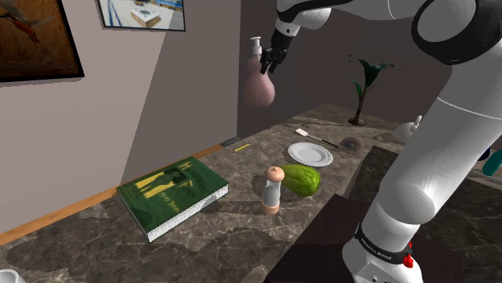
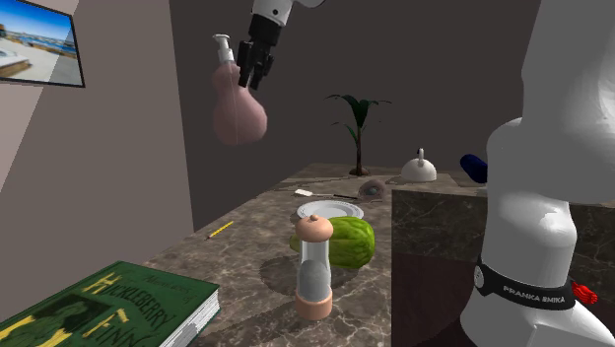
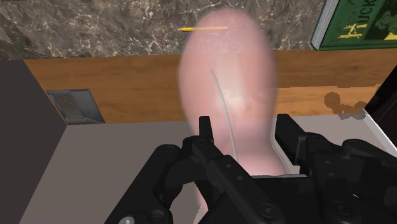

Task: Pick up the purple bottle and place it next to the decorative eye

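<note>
The bottle (image 1: 259,87) is pale pink and see-through, pear-shaped, with a white pump top. It hangs high above the far part of the marble counter, in front of the dark wall. My gripper (image 1: 271,61) is shut on its neck, the bulb hanging below the fingers (image 2: 258,71). In the wrist view the black fingers (image 3: 205,127) clasp the bottle (image 3: 229,70) on both sides. The decorative eye (image 1: 351,144) is a small round grey disc lying on the counter beyond the white plate; in the second exterior view the eye (image 2: 373,188) lies near the plant's foot.
On the counter are a green book (image 1: 173,193), a pink grinder (image 1: 273,190), a green melon (image 1: 302,178), a white plate (image 1: 310,153), a white-bladed spatula (image 1: 314,137) and a yellow pencil (image 1: 241,147). A plant (image 1: 364,88) and a white bell-shaped item (image 2: 419,168) stand at the back.
</note>
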